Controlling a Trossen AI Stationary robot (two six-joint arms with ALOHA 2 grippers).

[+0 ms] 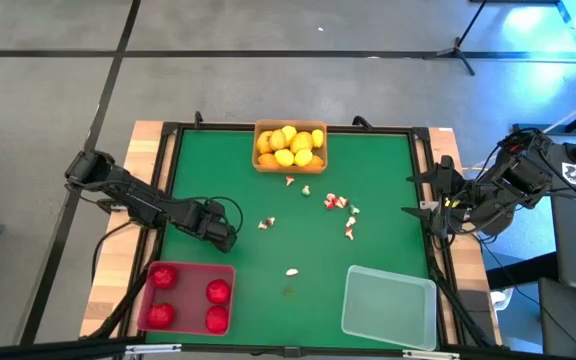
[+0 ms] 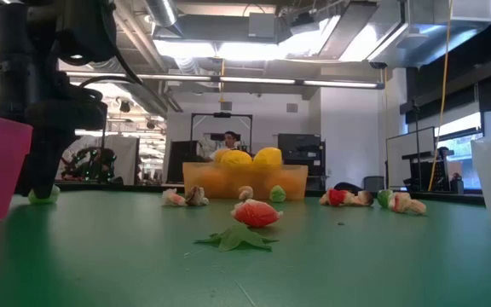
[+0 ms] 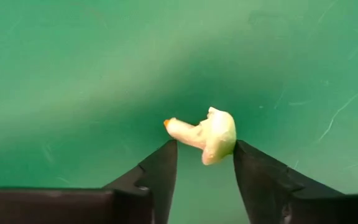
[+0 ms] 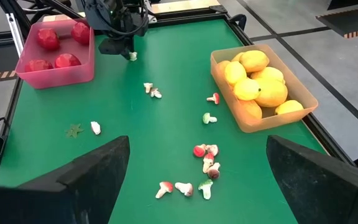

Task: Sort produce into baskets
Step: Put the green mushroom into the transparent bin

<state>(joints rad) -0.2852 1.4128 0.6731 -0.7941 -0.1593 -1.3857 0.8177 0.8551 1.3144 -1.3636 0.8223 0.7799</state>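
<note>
On the green table mat, the three baskets are the biggest things: the red basket with four red fruits at the near left, the clear basket empty at the near right, the orange basket heaped with yellow fruits at the far middle. Between them lie the small leftover bits, scattered mid-table, with one more nearer. The left gripper is down at the mat beside the red basket, its fingers parted on either side of a whitish mushroom-shaped piece and not yet closed on it. That piece looks light, stiff and smooth, so it may squirt out sideways; the rounded cap seems the best place to pinch. The right gripper waits wide open above the table's right edge. The mat looks flat and slightly scuffed. Beyond it is a workshop with ceiling lights and a person far back.
</note>
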